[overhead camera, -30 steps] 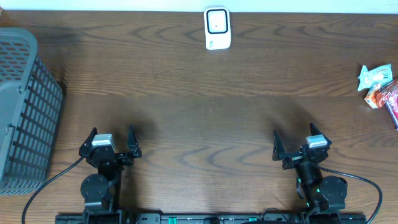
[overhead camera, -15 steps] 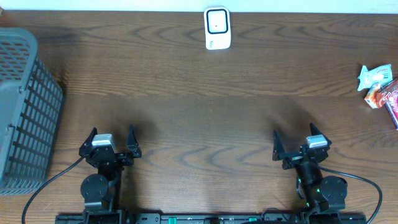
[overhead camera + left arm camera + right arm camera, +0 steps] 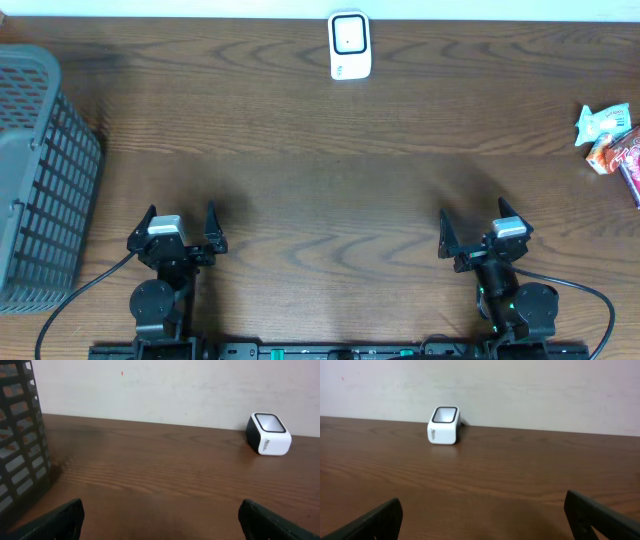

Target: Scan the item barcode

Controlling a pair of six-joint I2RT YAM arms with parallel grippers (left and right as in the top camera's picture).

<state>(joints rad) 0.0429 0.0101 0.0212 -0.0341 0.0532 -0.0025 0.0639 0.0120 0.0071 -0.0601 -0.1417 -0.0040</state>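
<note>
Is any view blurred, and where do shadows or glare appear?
Overhead view: sharp; soft shadows on the table ahead of both arms. Left wrist view: slightly soft; the basket shades the wood beside it. Right wrist view: clear, with no strong glare on the white scanner.

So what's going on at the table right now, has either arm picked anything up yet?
Nothing is being handled yet. The left gripper and right gripper both sit open and empty at the near edge of the table. The white scanner stands at the far edge by the wall. The snack packets lie untouched at the right edge, nearer the right arm. A grey basket sits on the left.
</note>
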